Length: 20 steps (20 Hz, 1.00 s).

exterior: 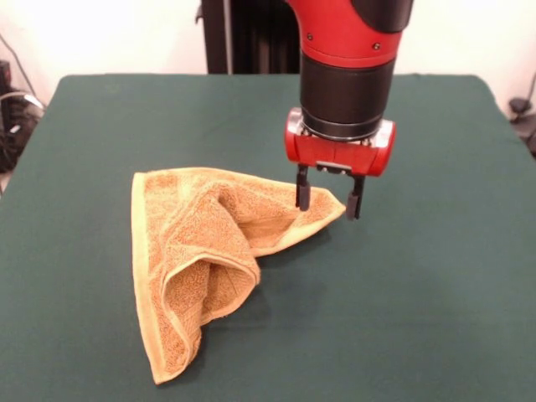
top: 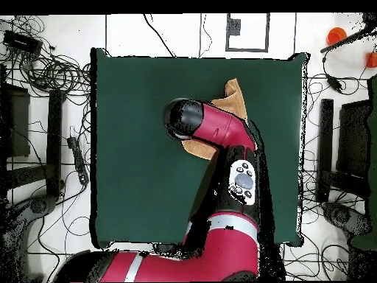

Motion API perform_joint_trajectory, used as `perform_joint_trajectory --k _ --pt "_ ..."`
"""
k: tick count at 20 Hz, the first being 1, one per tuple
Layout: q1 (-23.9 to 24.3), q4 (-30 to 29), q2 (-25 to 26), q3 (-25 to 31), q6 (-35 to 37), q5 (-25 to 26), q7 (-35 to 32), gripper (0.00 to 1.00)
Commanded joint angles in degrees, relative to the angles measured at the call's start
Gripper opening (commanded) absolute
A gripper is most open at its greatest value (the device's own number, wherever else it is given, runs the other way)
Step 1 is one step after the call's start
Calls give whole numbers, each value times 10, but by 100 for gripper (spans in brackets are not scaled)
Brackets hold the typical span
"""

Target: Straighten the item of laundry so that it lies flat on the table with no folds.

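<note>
On the worktop (exterior: 435, 276), a broad rectangle of dark green felt-like cloth, you have the towel (exterior: 197, 260) lying crumpled, nearer the front view's near edge than the far one and left of the middle. It is golden-orange terry with a looped, nubbly pile and a smoother, paler band running along its edges. In the front view it makes a rough triangle: one long hem runs down its left side to a point near the near edge, the middle is folded over itself into a soft pocket, and one corner tapers out to the right. Your gripper (exterior: 329, 198) hangs over that right corner, its two dark fingers (exterior: 302, 192) spread apart with the corner tip lying between them, gripping nothing. From overhead, the arm (top: 221, 133) hides most of the towel.
</note>
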<state>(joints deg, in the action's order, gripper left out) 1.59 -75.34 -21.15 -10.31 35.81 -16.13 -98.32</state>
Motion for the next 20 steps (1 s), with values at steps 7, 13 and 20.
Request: perform_joint_trajectory --k 7,13,20 --pt "-6 -73 59 84 -69 -18 -115 100" --pt "-7 -79 63 88 -82 -23 -122 100" --pt "-13 -83 60 78 -54 -29 -133 100"
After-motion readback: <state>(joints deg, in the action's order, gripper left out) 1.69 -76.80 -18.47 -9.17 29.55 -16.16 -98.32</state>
